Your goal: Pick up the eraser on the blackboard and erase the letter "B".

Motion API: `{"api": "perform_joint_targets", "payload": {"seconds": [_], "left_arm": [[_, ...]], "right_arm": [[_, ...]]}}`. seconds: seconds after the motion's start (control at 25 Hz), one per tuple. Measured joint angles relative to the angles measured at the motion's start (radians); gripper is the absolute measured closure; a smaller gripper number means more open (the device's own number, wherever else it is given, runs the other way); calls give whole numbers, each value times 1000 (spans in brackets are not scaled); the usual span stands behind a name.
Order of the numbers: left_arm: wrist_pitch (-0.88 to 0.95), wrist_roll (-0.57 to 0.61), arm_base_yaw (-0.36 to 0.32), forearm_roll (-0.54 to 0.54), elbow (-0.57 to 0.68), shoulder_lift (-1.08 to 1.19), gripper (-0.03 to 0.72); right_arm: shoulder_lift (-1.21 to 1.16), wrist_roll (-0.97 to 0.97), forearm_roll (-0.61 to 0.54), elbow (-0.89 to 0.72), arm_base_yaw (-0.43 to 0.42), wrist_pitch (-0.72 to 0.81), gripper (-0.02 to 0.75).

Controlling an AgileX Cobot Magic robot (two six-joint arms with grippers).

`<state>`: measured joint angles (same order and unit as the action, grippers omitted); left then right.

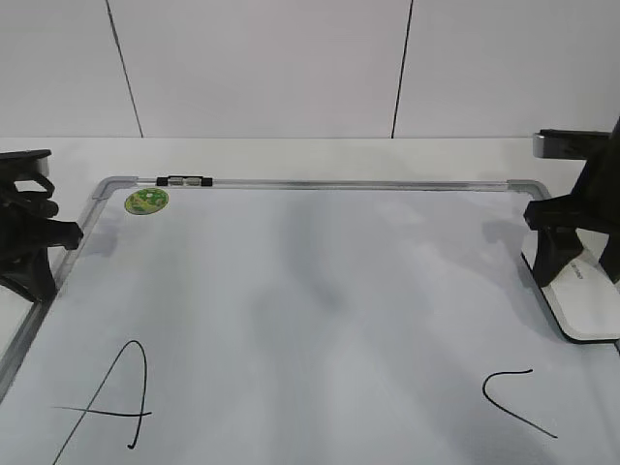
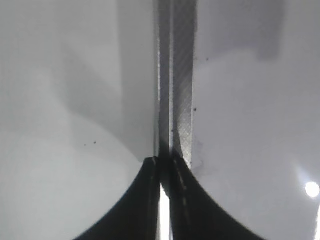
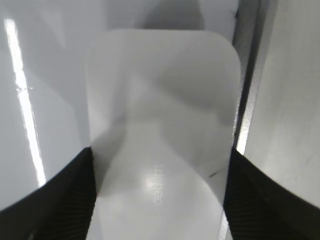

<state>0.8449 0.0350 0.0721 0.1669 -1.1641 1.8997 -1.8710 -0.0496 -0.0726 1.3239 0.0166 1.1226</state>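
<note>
The whiteboard (image 1: 320, 281) lies flat in the exterior view with a black "A" (image 1: 114, 399) at the near left and a "C" (image 1: 515, 395) at the near right. No letter "B" shows between them, only faint grey smudges. The white eraser (image 1: 589, 302) rests at the board's right edge. My right gripper (image 1: 578, 269) straddles it. In the right wrist view both fingers of the right gripper (image 3: 160, 200) touch the sides of the eraser (image 3: 160, 100). My left gripper (image 1: 34, 276) is shut, its tips (image 2: 166, 162) down at the board's left frame (image 2: 175, 75).
A round green magnet (image 1: 146, 201) sits at the board's far left corner. A small black clip (image 1: 182, 180) is on the far frame. The white table (image 1: 291, 155) runs back to a panelled wall. The right frame (image 3: 250, 75) runs just beside the eraser.
</note>
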Motion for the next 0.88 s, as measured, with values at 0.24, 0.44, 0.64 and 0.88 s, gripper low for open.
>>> {"api": "perform_joint_targets", "payload": {"seconds": [0.24, 0.44, 0.64, 0.88], "left_arm": [[0, 0, 0, 0, 0, 0, 671], [0, 0, 0, 0, 0, 0, 671], [4, 0, 0, 2, 0, 0, 671], [8, 0, 0, 2, 0, 0, 670]], "right_arm": [[-1, 0, 0, 0, 0, 0, 211], [-1, 0, 0, 0, 0, 3, 211], [-1, 0, 0, 0, 0, 3, 211], [-1, 0, 0, 0, 0, 1, 210]]}}
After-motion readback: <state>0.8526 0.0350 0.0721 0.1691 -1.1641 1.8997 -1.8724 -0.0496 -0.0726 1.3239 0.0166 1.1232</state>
